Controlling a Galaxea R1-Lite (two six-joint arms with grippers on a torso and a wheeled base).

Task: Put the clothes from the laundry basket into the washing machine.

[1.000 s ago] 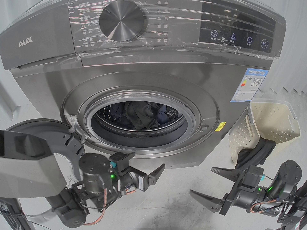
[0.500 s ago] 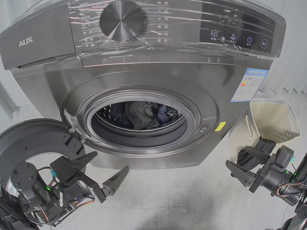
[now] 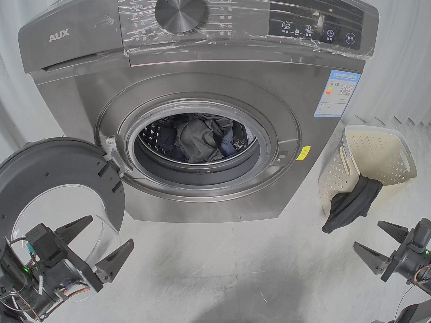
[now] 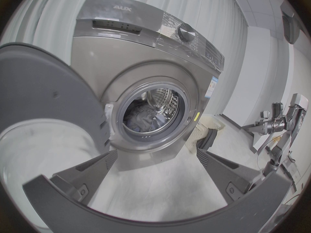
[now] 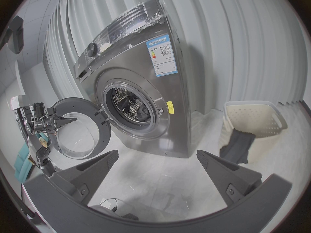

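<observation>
Over on the left, the left gripper (image 3: pixel 112 230) is hovering low above the pale floor (image 3: pixel 233 265), its two dark fingers spread wide and holding nothing. It is hanging in front of the round door (image 3: pixel 54 167), which is standing swung fully open on its hinge at the left side of the opening. Next along, the grey washing machine (image 3: pixel 202 72) is facing into the room, with clear plastic film clinging to its control panel and a silver dial (image 3: pixel 180 4) sitting near the top. Inside the drum, a heap of dark clothes (image 3: pixel 202 135), grey and navy, is lying bunched toward the back and lower part. A small yellow sticker (image 3: pixel 303 152) is showing to the right of the door ring, and a blue and white label (image 3: pixel 336 93) is sitting higher up near the machine's right edge. Just beside the machine on that side, the cream laundry basket (image 3: pixel 386 151) with perforated walls is standing on the floor. A dark garment (image 3: pixel 352 202) is draping over its near rim, part of it inside and the rest trailing down the outer wall toward the floor. Farthest right, the right gripper (image 3: pixel 367 234) is hanging low near the basket, short of the garment and not touching it, its fingers parted and gripping nothing. Pale curtains (image 3: pixel 399 68) are hanging behind the machine.
</observation>
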